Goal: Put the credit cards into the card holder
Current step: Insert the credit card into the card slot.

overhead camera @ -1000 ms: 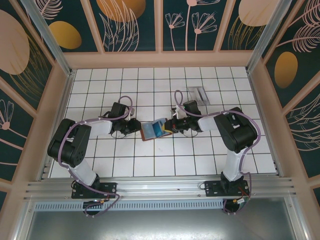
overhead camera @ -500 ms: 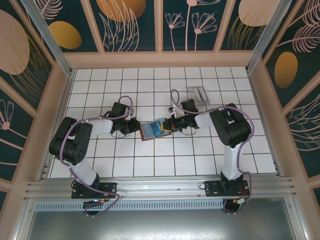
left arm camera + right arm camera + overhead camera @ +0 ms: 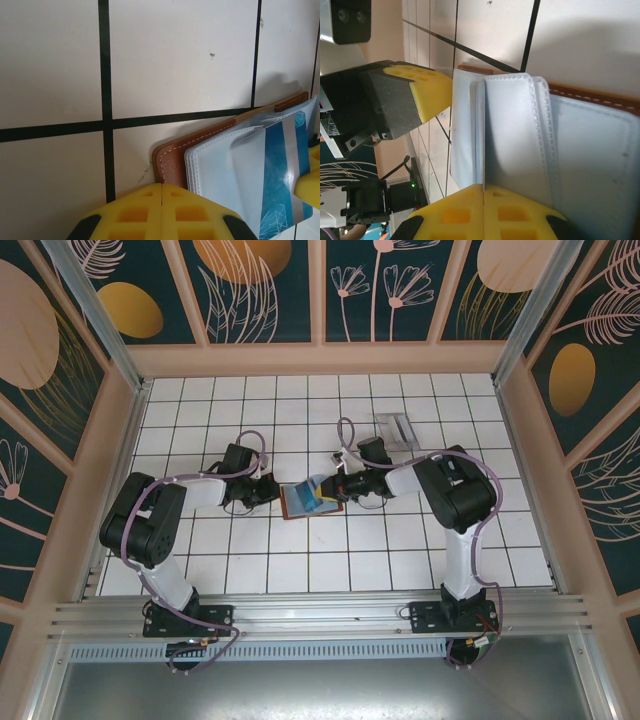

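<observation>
The brown card holder [image 3: 297, 502] lies open on the tiled floor at mid-table, its clear sleeves [image 3: 220, 170] fanned up. A blue credit card [image 3: 280, 170] with a silver stripe is partly tucked in a sleeve. My right gripper [image 3: 333, 487] is shut on that card's right end, and in the right wrist view the card [image 3: 467, 125] rises edge-on from the closed jaws [image 3: 483, 187]. My left gripper [image 3: 272, 490] is shut, and its tips [image 3: 161, 187] pinch the holder's left corner [image 3: 172, 157].
A clear greyish tray [image 3: 398, 430] sits behind and to the right of the right gripper. Wooden frame walls [image 3: 120, 460] enclose the tiled floor on three sides. Both arms reach inward and meet over the holder.
The right gripper has moved left with the card, pushing it further over the holder. The left gripper's jaws have closed at the holder's left corner.
</observation>
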`<state>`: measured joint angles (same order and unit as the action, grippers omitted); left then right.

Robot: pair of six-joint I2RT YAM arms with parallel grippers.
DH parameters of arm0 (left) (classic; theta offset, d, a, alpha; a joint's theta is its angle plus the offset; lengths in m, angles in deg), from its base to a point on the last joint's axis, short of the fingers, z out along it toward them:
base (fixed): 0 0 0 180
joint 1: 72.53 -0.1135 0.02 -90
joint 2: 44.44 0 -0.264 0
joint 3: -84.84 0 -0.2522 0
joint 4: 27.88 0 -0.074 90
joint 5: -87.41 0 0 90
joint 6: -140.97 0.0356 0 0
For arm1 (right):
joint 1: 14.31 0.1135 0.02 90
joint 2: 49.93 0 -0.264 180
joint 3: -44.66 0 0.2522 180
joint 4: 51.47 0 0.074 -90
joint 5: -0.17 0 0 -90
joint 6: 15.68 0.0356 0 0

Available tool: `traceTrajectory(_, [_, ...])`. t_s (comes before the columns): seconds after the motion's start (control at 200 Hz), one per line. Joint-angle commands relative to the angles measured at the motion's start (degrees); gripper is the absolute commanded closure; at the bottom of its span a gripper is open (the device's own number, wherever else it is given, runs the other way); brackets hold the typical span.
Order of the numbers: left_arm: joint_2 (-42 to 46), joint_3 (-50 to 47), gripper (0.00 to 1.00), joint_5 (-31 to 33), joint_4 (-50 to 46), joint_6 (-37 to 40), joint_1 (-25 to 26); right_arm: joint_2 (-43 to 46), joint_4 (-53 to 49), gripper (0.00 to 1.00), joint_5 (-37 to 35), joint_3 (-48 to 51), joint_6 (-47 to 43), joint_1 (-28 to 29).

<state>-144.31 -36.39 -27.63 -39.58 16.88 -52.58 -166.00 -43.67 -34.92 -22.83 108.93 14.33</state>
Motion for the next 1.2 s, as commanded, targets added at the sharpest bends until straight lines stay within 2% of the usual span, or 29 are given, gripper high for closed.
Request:
traceTrajectory(0.0, [-2.24, -0.50, 0.99, 1.22, -1.66, 0.53, 0.58, 0.10, 9.05, 1.00, -3.82, 2.60, 4.93, 1.18])
traceTrajectory(0.165, [-1.14, -0.61, 1.00, 1.89, -1.98, 0.36, 0.53, 1.49, 15.41, 1.00, -7.04, 5.53, 9.04, 2.38])
traceTrajectory(0.39, [-1.33, -0.86, 1.00, 1.82, -1.61, 0.01, 0.60, 3.15, 18.41, 1.00, -12.35, 7.30, 13.09, 6.53])
traceTrajectory(0.415, [-1.43, -0.96, 1.00, 1.39, -1.21, -0.26, 0.55, 3.37, 18.09, 0.97, -12.82, 7.16, 13.13, 6.94])
traceTrajectory(0.551, [-2.31, -0.70, 1.00, 0.28, -0.09, -0.84, 0.53, 4.75, 12.77, 0.91, -15.05, 5.27, 10.40, 8.55])
traceTrajectory(0.746, [-3.08, -0.26, 1.00, 0.52, 0.24, -0.82, 0.58, 9.50, -3.31, 0.75, -22.38, 3.15, 0.15, 8.09])
traceTrajectory(0.826, [-3.60, 0.40, 1.00, -0.01, -0.29, -0.39, 0.54, 10.66, -8.04, 0.73, -23.89, 2.16, -2.52, 8.08])
traceTrajectory(1.086, [-4.89, 1.65, 1.00, -0.67, -0.42, -0.32, 0.60, 10.19, -12.16, 0.73, -24.80, 0.83, -3.85, 7.92])
traceTrajectory(1.196, [-4.97, 1.46, 1.00, -0.64, 0.07, -0.54, 0.53, 9.02, -12.40, 0.97, -23.59, -0.17, -4.02, 8.01])
